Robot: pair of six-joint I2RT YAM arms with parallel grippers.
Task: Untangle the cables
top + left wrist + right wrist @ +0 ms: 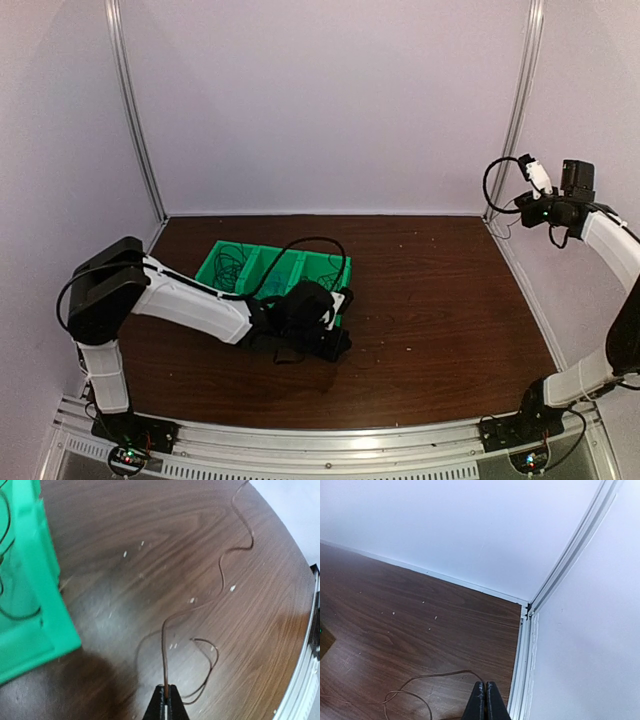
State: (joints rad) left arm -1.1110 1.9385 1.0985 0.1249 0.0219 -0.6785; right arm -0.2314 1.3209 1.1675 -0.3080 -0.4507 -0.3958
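A thin dark cable (pixel 163 657) runs from my left gripper (pixel 166 687) away across the wooden table in wavy bends. The left gripper is shut on its near end, low over the table beside the green bin (pixel 45 590). A second thin loop (pixel 216 659) lies just right of the jaws. My right gripper (pixel 485 685) is shut on a thin cable (pixel 440 673) and is raised high near the back right corner. Several thin black cables (pixel 228 263) lie in the bin. A blue cable shows in the bin's middle compartment.
The green compartment bin (pixel 283 248) stands left of the table's middle, with the left arm (pixel 190 300) reaching across in front of it. The right arm (pixel 600 235) is close to the right wall and its metal corner post (pixel 570 560). White walls enclose the table.
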